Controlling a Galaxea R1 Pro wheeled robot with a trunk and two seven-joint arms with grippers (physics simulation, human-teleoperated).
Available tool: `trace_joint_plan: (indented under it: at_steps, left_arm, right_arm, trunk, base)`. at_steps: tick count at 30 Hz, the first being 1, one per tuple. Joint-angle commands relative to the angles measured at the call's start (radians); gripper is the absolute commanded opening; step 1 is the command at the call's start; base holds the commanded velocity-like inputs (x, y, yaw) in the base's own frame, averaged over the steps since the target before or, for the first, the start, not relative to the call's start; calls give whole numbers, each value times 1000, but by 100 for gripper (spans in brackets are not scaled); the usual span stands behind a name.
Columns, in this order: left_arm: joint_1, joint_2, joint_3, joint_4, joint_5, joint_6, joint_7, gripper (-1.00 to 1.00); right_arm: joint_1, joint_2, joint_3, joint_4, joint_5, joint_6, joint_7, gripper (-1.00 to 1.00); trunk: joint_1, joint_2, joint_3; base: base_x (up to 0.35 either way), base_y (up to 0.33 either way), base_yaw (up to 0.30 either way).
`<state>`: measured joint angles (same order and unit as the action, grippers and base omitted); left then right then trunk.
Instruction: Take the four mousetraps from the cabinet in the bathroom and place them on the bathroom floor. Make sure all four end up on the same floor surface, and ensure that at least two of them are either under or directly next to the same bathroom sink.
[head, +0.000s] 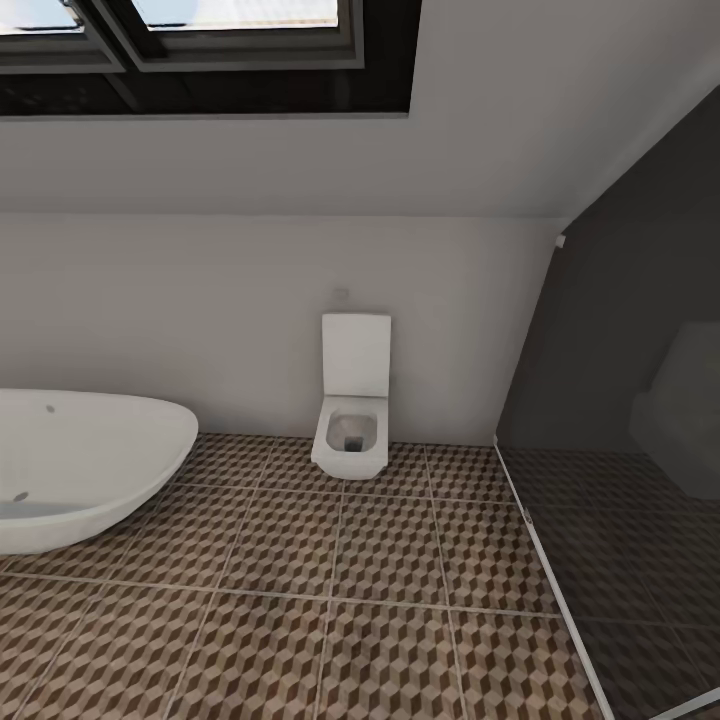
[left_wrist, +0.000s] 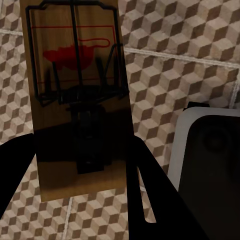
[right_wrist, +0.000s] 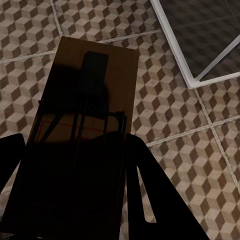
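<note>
One mousetrap (left_wrist: 75, 100), a tan board with a dark wire frame and a red spot, is clamped in my left gripper (left_wrist: 82, 172) above the bathroom floor (left_wrist: 190, 60). A second mousetrap (right_wrist: 87, 115) is clamped the same way in my right gripper (right_wrist: 75, 170), over the cube-patterned tiles (right_wrist: 175, 100) near a shower frame corner. The bathroom floor (head: 350, 600) spreads ahead in the head view. The cabinet and the sink are out of view.
A white oval bathtub (head: 80, 470) stands at the left and a square white toilet (head: 352, 410) against the far wall. A dark glass shower screen (head: 620, 480) with a white floor rail (right_wrist: 185, 45) closes the right side. A white-edged dark shape (left_wrist: 210, 150) sits by the left gripper.
</note>
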<state>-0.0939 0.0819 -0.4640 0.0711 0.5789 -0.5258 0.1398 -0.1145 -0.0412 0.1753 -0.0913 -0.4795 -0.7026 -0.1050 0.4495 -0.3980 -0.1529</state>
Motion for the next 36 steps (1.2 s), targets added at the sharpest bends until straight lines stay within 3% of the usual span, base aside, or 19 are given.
trace_joint_plan:
  at_steps: [1,36]
  left_arm:
    - [-1,-1,-7,3,-2,-3,6,-100]
    - [-1,-1,-7,3,-2,-3,6,-100]
  right_arm:
    - [-1,0,9,0,-2,-2,-9,-100]
    - [-1,0,9,-1,-2,-2,-9,-100]
  trunk:
    - [1,-2,-2]
    - [1,-2,-2]
  base:
    - [0,0,0]
    - [0,0,0]
